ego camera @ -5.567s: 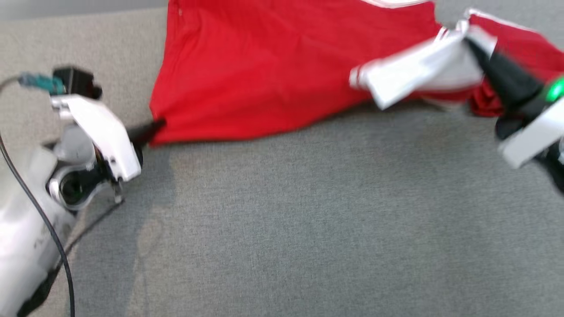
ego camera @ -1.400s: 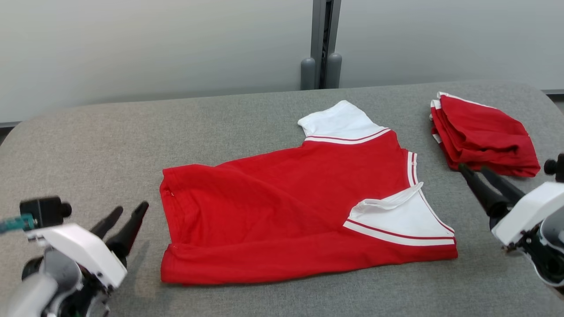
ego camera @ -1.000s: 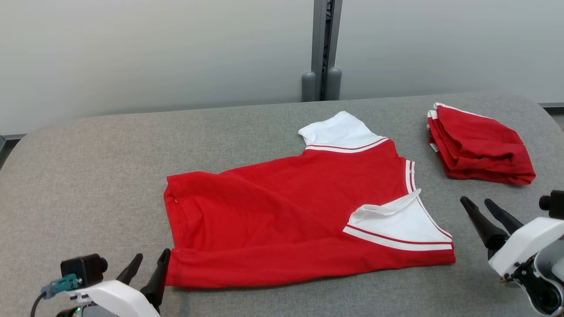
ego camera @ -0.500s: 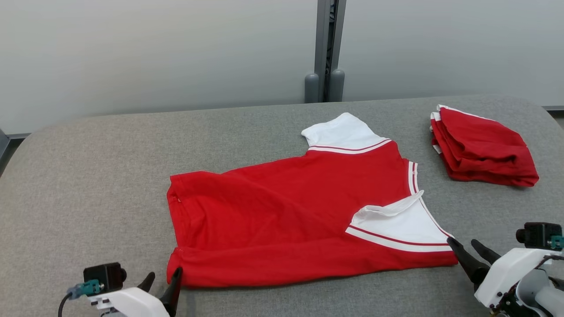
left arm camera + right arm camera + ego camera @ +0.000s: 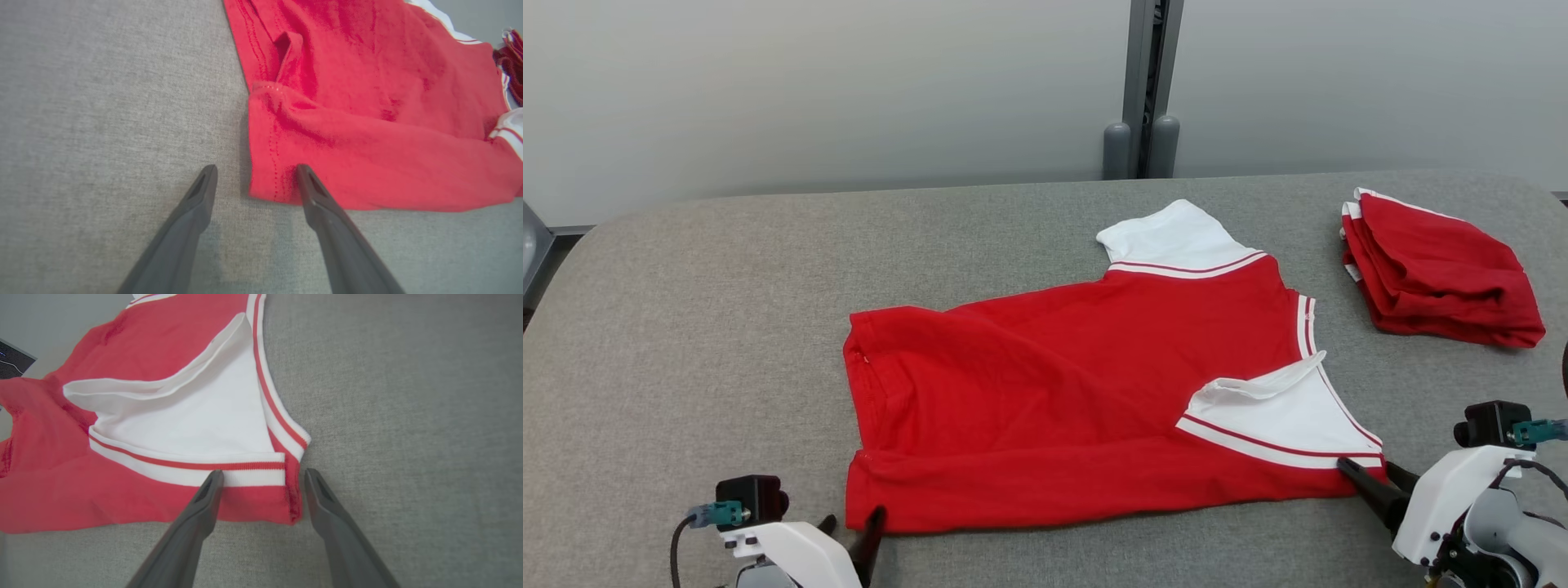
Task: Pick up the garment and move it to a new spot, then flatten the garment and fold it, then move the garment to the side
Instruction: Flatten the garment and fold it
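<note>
Grey padded table [image 5: 686, 343] before a pale wall [image 5: 809, 82], and on it, about the centre, the red garment [image 5: 1054, 384] with white sleeves, spread out but not quite flat: near edge doubled over, near sleeve [image 5: 1282, 425] with its upper edge curled up. Long axis from 9 o'clock to 3 o'clock, hem end at 9, collar end at 3. At 2 o'clock from it, well apart, a folded red pile [image 5: 1445, 278]. Left gripper [image 5: 854, 519] at 7 o'clock of the garment, right gripper [image 5: 1368, 467] at 4 o'clock, each the nearer one to its own corner, so no reaching across. Both with jaws wide, nothing held. From the left wrist: fingers low and pointing to 12 o'clock, one tip over bare table just beside the hem, the other at the cloth of the hem corner. From the right wrist: same low pose, one tip over the white striped band, the other beyond the corner. Touching the cloth or just above it, cannot tell. Probably next: closing on both near corners together, then carrying them toward 12 o'clock.
</note>
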